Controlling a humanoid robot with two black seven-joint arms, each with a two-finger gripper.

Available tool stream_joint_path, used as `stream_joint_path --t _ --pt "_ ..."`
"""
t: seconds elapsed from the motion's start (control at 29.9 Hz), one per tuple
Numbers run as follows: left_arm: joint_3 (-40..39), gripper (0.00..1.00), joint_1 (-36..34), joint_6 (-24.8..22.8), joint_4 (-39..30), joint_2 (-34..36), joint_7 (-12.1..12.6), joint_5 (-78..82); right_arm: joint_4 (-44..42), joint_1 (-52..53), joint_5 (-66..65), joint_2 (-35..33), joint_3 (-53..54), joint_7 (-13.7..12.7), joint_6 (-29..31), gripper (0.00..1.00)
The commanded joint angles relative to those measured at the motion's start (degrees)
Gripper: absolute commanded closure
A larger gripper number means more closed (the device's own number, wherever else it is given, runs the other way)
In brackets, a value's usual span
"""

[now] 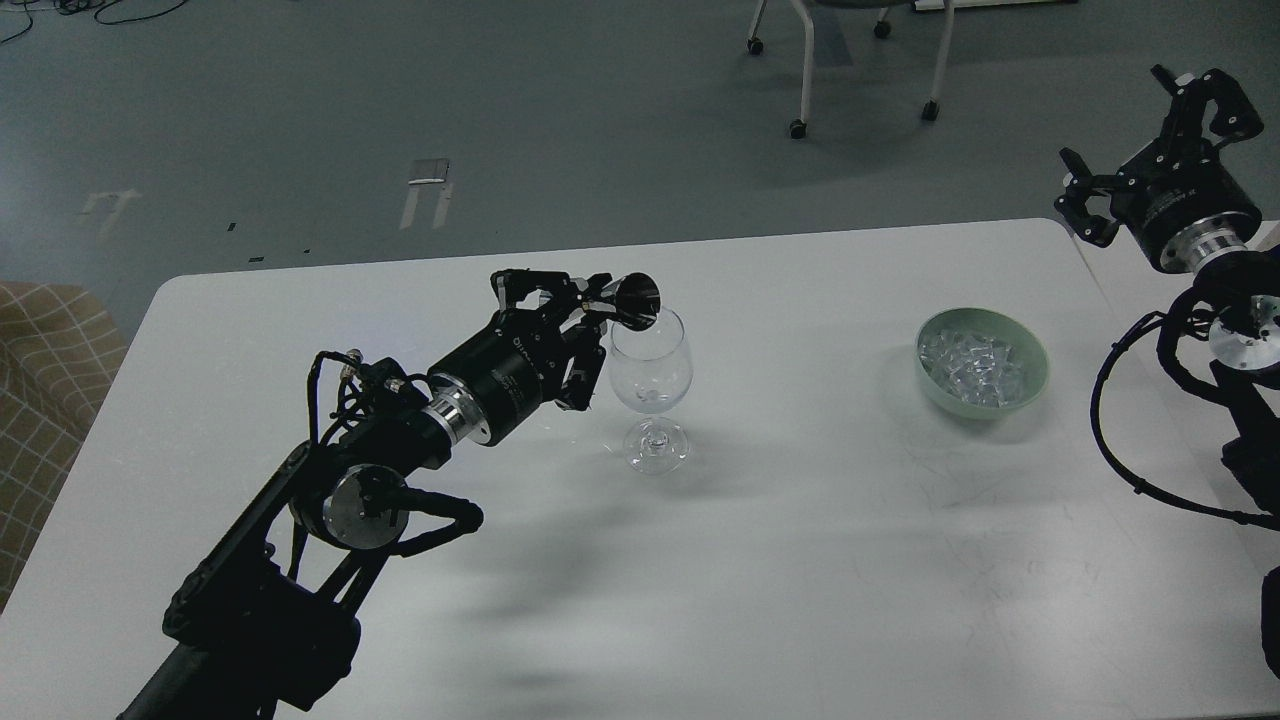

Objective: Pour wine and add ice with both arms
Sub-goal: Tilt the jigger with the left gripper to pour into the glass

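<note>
A clear wine glass (pixel 650 385) stands upright near the middle of the white table (pixel 800 560); I see no liquid in it. My left gripper (pixel 575 300) is shut on a small dark metal cup (pixel 636 300), tipped on its side with its mouth over the glass's left rim. A pale green bowl (pixel 983 362) at the right holds the ice (pixel 975 364), many small clear cubes. My right gripper (pixel 1150 135) is open and empty, raised beyond the table's far right corner, apart from the bowl.
A chair's white legs on castors (pixel 865 70) stand on the grey floor beyond the table. A checked brown seat (pixel 45 390) is at the table's left edge. My right arm's looped cable (pixel 1130 440) hangs over the table's right edge.
</note>
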Motion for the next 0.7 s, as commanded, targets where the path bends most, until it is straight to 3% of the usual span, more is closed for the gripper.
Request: stream_joint_path --t 0.0,0.67 --pt "0.74 1.0 -0.71 -0.51 0.08 0.23 -0.09 2.11 0.19 0.02 0.0 -0.01 0.0 0.0 0.0 0.0" --pt "0.74 1.0 -3.26 -2.1 0.43 3.31 -0.09 3.79 0.1 0.2 0.08 -0.01 0.09 0.0 0.08 0.0"
